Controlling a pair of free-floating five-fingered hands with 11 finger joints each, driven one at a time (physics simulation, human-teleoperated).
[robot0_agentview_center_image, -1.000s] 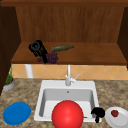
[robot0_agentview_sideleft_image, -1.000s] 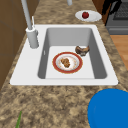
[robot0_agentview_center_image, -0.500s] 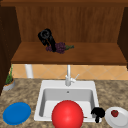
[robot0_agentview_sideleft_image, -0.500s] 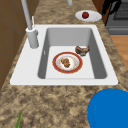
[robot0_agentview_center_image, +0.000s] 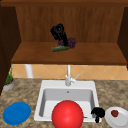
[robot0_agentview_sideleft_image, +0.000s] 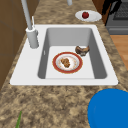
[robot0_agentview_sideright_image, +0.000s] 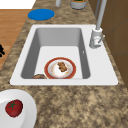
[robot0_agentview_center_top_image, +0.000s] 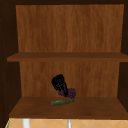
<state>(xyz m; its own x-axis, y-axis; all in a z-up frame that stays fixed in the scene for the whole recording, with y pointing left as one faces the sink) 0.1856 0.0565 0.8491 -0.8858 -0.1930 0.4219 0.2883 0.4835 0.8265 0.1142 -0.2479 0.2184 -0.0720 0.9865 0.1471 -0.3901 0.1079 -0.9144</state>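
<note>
The left hand (robot0_agentview_center_image: 58, 33) is hanging in the cabinet above the lower shelf (robot0_agentview_center_image: 37, 55), its fingers pointing down toward the shelf's middle. The fingers appear to be holding the grapes, with the cucumber (robot0_agentview_center_image: 60, 48) lying just in front of them. In the upper view the same hand (robot0_agentview_center_top_image: 59, 83) is standing over the cucumber (robot0_agentview_center_top_image: 60, 102), which is lying flat on the shelf (robot0_agentview_center_top_image: 32, 107) well back from its front edge, with the grapes (robot0_agentview_center_top_image: 71, 93) just behind it toward the back wall.

The right hand (robot0_agentview_center_image: 98, 113) is hovering low at the sink's (robot0_agentview_center_image: 45, 86) front right corner, its fingers curling loosely and gripping nothing, just beside the white plate (robot0_agentview_center_image: 117, 120) that is carrying a tomato (robot0_agentview_center_image: 114, 113) on the table (robot0_agentview_center_image: 27, 90). In the left side view a hand (robot0_agentview_sideleft_image: 110, 6) is showing at the table's far end beyond that plate (robot0_agentview_sideleft_image: 92, 17).

A red ball (robot0_agentview_center_image: 67, 115) is sitting at the sink's front edge. In the basin, a red-rimmed plate (robot0_agentview_sideleft_image: 56, 68) is bearing a piece of brown food (robot0_agentview_sideleft_image: 66, 62), with another brown item (robot0_agentview_sideleft_image: 82, 50) just beside it. A blue plate (robot0_agentview_center_image: 16, 113) is lying on the table left of the sink, and a potted plant (robot0_agentview_center_image: 8, 81) is standing at the table's back left.
</note>
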